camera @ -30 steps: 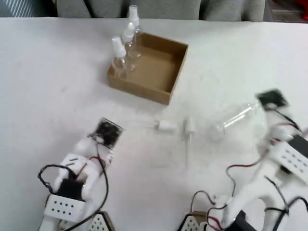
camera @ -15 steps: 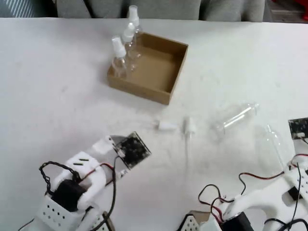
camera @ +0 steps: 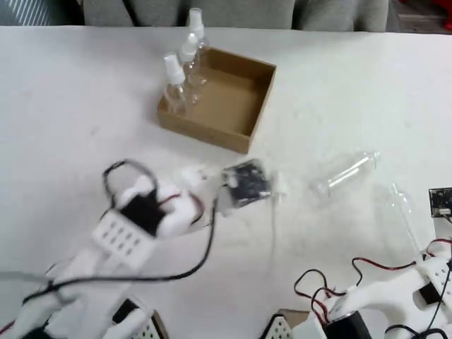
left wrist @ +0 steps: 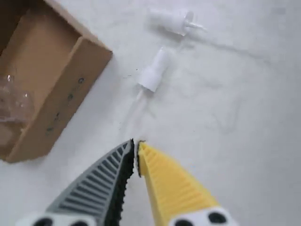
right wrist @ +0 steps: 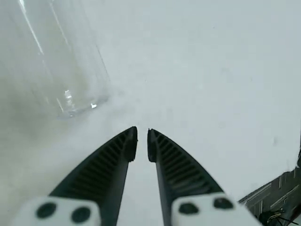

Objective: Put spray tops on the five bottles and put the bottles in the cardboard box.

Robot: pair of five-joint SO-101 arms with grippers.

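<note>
Three capped clear bottles (camera: 182, 67) stand at one side of the cardboard box (camera: 251, 106). Two uncapped clear bottles lie on the table, one (camera: 346, 171) right of centre and one (camera: 401, 208) further right. My left gripper (camera: 244, 185) hangs shut above two loose white spray tops; its wrist view shows the tips (left wrist: 137, 146) just short of the nearer spray top (left wrist: 154, 74), with the other spray top (left wrist: 174, 21) beyond. My right gripper (right wrist: 141, 137), shut and empty, sits near the base of a lying bottle (right wrist: 56, 61) at the table's right edge (camera: 441, 201).
The box corner (left wrist: 84, 70) lies close beside the left gripper, with the three capped bottles inside it. A spray top's thin tube (camera: 274, 219) trails toward the front. Cables and arm bases (camera: 332, 311) crowd the front edge.
My left arm has swung from the front left up to the spray tops in the middle. My right arm has drawn back to the right edge.
</note>
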